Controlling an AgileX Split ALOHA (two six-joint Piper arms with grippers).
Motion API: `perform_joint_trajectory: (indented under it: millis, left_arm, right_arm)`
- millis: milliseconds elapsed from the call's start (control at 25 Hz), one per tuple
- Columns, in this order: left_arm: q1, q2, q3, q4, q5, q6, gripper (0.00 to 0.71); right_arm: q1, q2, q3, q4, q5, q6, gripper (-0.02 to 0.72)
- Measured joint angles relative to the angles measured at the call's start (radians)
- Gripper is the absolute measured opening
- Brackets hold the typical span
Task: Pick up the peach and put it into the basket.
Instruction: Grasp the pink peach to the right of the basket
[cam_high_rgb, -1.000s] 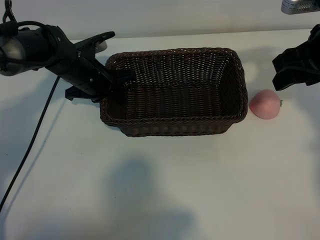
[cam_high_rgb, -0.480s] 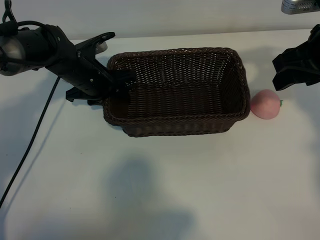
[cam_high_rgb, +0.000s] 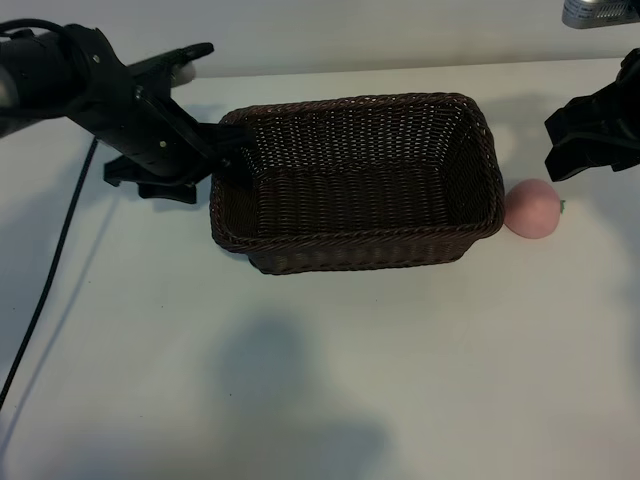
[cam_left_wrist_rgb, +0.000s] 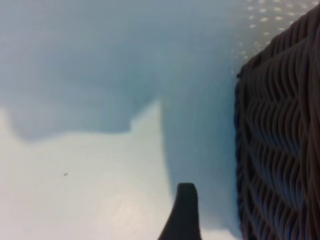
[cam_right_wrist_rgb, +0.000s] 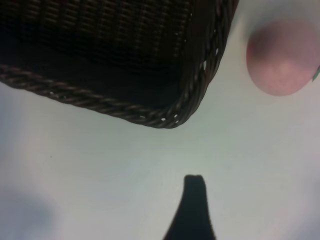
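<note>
- A white table (cam_high_rgb: 330, 370) fills most of the frame.
- A pale wall (cam_high_rgb: 380, 30) runs along the top.
- Soft shadows lie at lower centre.

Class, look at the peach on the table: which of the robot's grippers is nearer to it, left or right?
Right. The right gripper hangs just behind and above the peach, which lies by the basket's right end. The left gripper is at the basket's far, left end.

The right gripper (cam_high_rgb: 597, 135) runs off the exterior view's edge, most of its arm unseen. In the right wrist view the peach (cam_right_wrist_rgb: 284, 62) is soft-edged and cropped, and the basket (cam_right_wrist_rgb: 165, 117) shows only one corner.
</note>
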Motion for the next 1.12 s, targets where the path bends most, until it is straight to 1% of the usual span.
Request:
perform_joint_trajectory:
  millis: [80,320,440,560,840,920,960,1040,1120]
  left_arm:
    - [0.000,-0.020,0.000,0.025,0.013,-0.013,0.660]
    - [-0.001,-0.106,0.000,0.044,0.038,-0.021,0.647]
    - [-0.001,-0.146,-0.014,0.080,0.079,-0.021,0.643]
    - [-0.001,-0.172,-0.067,0.131,0.137,-0.033,0.637]
    - [-0.001,-0.174,-0.248,0.291,0.328,-0.046,0.623]
    - [0.013,-0.178,-0.270,0.318,0.370,-0.042,0.619]
    - [0.028,-0.184,-0.273,0.329,0.383,-0.042,0.618]
    - [0.064,-0.201,-0.276,0.345,0.403,-0.039,0.613]
    - [0.117,-0.225,-0.277,0.346,0.422,-0.020,0.606]
  right_arm:
    - [0.000,0.000,0.000,0.000,0.000,0.000,0.595]
    - [0.000,0.000,0.000,0.000,0.000,0.000,0.595]
    - [0.000,0.000,0.000,0.000,0.001,0.000,0.595]
    - [0.000,0.000,0.000,0.000,0.001,0.000,0.595]
    - [0.000,0.000,0.000,0.000,0.001,0.000,0.595]
    - [0.000,0.000,0.000,0.000,0.002,0.000,0.595]
    - [0.000,0.000,0.000,0.000,0.005,0.000,0.595]
    - [0.000,0.000,0.000,0.000,0.008,0.000,0.595]
    - [0.000,0.000,0.000,0.000,0.008,0.000,0.595]
